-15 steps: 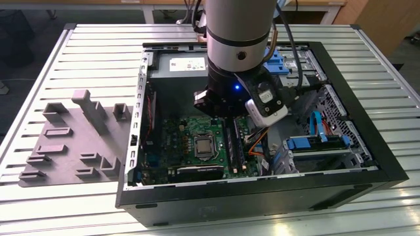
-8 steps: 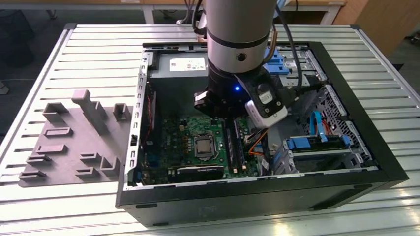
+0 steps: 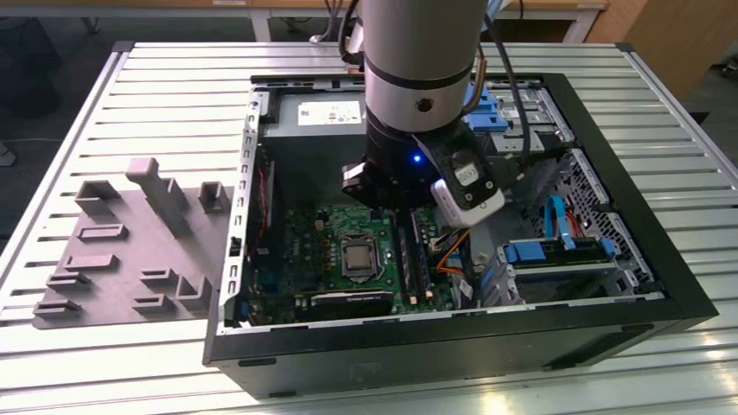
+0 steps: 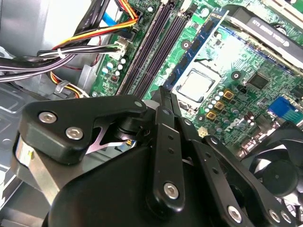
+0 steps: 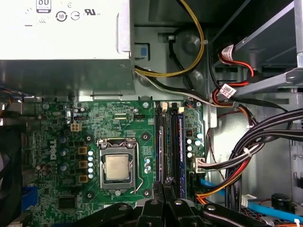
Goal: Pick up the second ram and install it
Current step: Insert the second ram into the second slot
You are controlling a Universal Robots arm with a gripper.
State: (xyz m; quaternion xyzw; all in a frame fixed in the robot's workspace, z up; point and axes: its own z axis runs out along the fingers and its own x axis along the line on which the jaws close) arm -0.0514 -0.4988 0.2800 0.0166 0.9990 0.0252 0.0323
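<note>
As the arm (image 3: 416, 60) reaches straight down into the open computer case (image 3: 461, 354) on the counter (image 3: 173, 86), its gripper (image 5: 164, 195) hangs just above the long black slots (image 5: 163, 137). It is squeezed tight on a thin dark strip, the second ram (image 4: 164, 93), seen edge-on and mostly hidden. A blue stick (image 5: 181, 142) sits in a slot just beside. Cables (image 5: 251, 146) crowd one side, and the green board (image 5: 118, 123) lies open on the other.
</note>
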